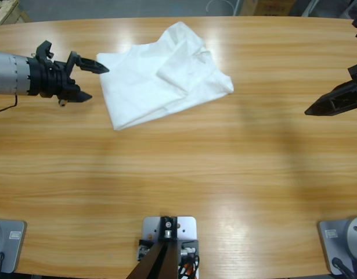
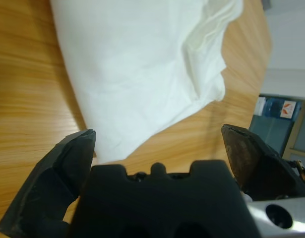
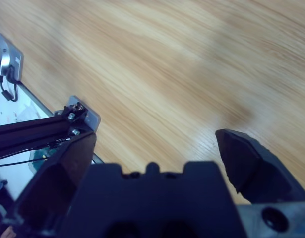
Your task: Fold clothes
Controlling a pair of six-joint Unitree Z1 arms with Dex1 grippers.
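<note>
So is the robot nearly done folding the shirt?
Partly. The shirt lies on the table folded over but lumpy, with one corner bunched up. The left gripper sits open at its edge, holding nothing. The right gripper waits far off. Neatening remains.

I see the T-shirt (image 2: pixel 142 74) cut off by the left wrist view's top edge; its chest text is hidden in folds.

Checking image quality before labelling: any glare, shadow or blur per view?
High view: glare streaks on the table above the T-shirt, soft arm shadows lower down. Left wrist view: shirt bright, folds faint; left pincer dark. Right wrist view: wood grain smeared with blur, right pincer nearly black.
</note>
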